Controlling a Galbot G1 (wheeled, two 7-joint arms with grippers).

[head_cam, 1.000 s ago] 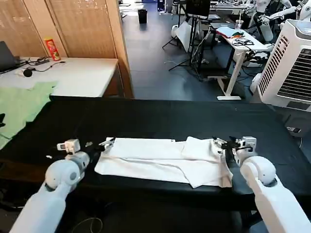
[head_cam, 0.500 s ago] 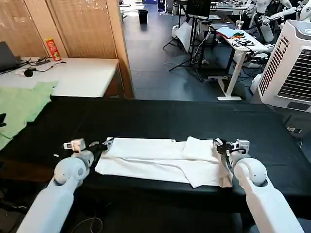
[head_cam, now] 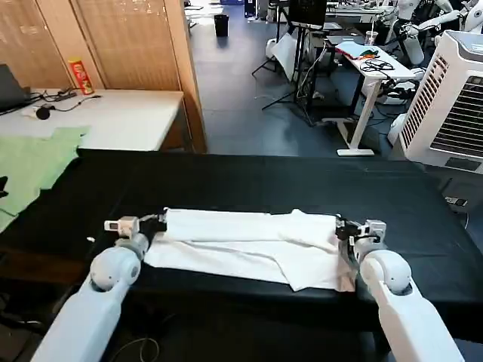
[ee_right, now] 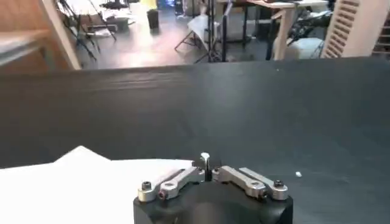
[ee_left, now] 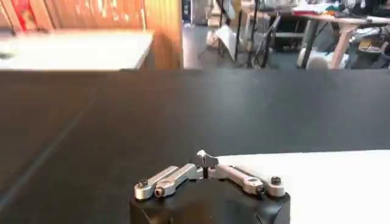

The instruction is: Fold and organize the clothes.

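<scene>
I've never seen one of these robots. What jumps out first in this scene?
A white T-shirt, folded into a long strip, lies across the near part of a black table. The left pincer and right pincer sit at its two ends, fingers closed. A light green cloth lies far left.

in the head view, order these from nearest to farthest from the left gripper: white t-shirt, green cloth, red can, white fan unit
1. White t-shirt, right at the left gripper, on the black table.
2. Green cloth, farther back on the robot's left.
3. Red can, on the white desk behind.
4. White fan unit, far across on the right.
</scene>
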